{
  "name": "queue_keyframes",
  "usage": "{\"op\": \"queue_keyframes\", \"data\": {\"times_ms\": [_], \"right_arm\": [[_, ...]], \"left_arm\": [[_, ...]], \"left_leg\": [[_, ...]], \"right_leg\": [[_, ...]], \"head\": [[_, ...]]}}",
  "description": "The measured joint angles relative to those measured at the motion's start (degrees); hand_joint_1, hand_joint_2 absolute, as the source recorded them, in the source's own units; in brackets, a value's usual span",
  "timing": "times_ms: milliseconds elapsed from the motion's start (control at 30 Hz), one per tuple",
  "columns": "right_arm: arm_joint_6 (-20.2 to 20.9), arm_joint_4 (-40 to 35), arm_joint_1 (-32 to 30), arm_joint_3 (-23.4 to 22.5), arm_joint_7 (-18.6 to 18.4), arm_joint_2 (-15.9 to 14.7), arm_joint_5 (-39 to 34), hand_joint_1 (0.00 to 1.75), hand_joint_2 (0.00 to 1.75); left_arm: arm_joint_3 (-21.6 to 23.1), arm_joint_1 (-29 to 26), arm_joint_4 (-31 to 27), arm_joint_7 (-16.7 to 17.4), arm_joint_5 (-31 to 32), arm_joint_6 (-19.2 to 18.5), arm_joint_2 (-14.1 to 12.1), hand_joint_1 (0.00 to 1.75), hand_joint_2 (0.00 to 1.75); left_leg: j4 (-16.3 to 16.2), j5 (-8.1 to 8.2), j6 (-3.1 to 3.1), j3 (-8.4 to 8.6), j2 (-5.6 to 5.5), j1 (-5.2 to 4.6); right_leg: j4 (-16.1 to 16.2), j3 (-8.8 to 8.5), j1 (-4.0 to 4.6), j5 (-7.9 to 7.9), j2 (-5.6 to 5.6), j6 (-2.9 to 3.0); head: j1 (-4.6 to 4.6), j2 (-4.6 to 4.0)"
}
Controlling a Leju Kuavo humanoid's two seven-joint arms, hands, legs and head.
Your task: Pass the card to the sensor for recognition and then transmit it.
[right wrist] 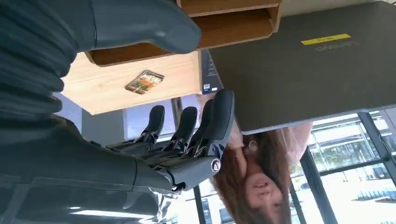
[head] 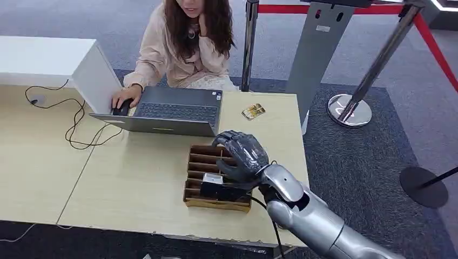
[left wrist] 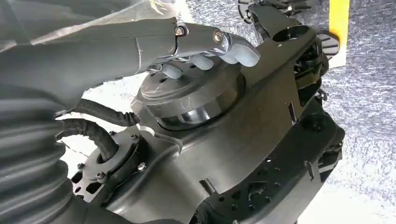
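A pale wooden surface [head: 48, 172] fills the left of the head view, with a black cable [head: 75, 121] looping across it toward a white box [head: 48, 59] at the far left corner. Next along, a person [head: 183, 43] sits at the far edge with one hand on a mouse [head: 123, 108] beside an open grey laptop [head: 173, 110].

Right of the laptop, near the far right corner of the surface, lies the card [head: 253, 111], small and gold-coloured, flat on the wood. Its long axis runs on a slant, the right end turned a little toward the far edge. The right wrist view shows the same card [right wrist: 144, 81] lying apart from everything else.

Nearer the robot, just in front of the laptop, stands a brown slotted tray [head: 208, 162] with several dividers, and a small black device [head: 216, 189] with a pale top is fixed to the robot's right wrist, over the tray's near end; a thin cable runs from it toward the robot.

The right robot hand [head: 243, 156] hovers over the right side of the tray, palm down, fingers apart and loosely curved, holding nothing. In the right wrist view its dark fingers [right wrist: 187, 123] stand spread and nearly straight, with open space between them and the thumb.

The left robot hand [left wrist: 205, 51] appears in the left wrist view, its pale-tipped fingers nearly straight and lying close over dark machine parts; whether it grips anything I cannot tell.

At the right, beyond the surface, grey carpet [head: 351, 162] carries a chrome barrier post [head: 350, 110] with red tape.
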State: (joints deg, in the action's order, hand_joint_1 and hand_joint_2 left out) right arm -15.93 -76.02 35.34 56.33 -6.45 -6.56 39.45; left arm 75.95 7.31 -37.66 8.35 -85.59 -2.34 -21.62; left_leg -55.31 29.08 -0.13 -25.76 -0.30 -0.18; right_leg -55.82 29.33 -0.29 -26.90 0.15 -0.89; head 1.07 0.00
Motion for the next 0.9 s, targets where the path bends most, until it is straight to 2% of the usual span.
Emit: {"op": "queue_keyframes", "data": {"times_ms": [500, 900], "right_arm": [[-0.04, 0.33, 0.04, 0.00, -0.09, -0.15, 0.00, 0.80, 1.75], [-0.26, 0.87, 0.08, 0.00, -1.02, -0.15, 2.49, 0.66, 1.75]], "left_arm": [[0.00, 0.00, 0.04, 0.07, 0.04, -0.15, 0.00, 0.00, 1.75], [0.00, 0.00, 0.09, 0.07, 0.02, -0.17, 0.00, 0.00, 1.75]], "left_leg": [[0.00, 0.00, 0.00, 0.00, 0.00, 0.00], [0.00, 0.00, 0.00, 0.00, 0.00, 0.00]], "right_leg": [[0.00, 0.00, 0.00, 0.00, 0.00, 0.00], [0.00, 0.00, 0.00, 0.00, 0.00, 0.00]], "head": [[0.00, -0.02], [0.00, -0.02]]}}
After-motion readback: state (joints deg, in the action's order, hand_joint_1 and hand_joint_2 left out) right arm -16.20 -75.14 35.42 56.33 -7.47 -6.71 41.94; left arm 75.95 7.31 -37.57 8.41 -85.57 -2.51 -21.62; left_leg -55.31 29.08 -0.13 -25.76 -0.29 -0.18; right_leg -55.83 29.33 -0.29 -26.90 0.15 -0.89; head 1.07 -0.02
